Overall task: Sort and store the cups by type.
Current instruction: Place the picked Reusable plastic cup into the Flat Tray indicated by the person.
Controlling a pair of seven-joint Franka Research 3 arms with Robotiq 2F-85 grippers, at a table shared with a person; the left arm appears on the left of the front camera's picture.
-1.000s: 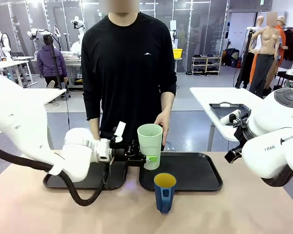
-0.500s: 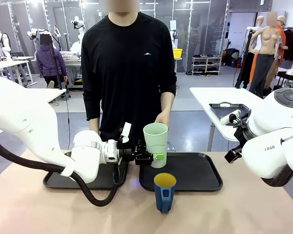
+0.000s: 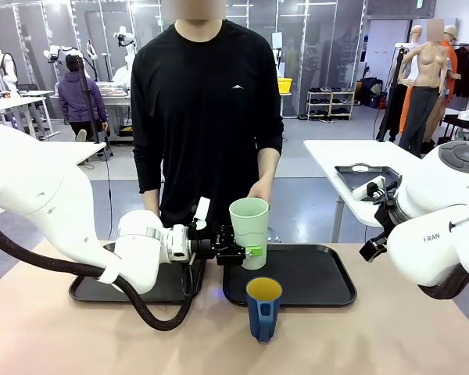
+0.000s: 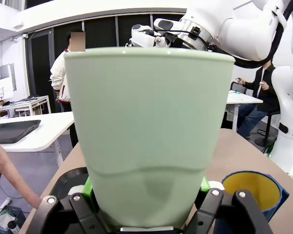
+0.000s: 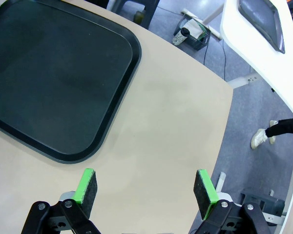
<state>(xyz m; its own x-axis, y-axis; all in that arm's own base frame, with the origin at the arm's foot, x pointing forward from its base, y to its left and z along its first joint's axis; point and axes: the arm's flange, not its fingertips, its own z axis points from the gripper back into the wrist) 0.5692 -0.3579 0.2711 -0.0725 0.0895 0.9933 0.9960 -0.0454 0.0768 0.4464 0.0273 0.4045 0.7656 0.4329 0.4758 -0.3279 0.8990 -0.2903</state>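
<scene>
While the left gripper clamps low on the pale green tumbler, held upright over the left end of the right black tray, a low swing could knock the blue mug standing on the table just in front, with the right gripper idling, jaws apart

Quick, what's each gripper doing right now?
Left gripper: shut on the green tumbler, which is upright.
Right gripper: open, holding nothing.
</scene>
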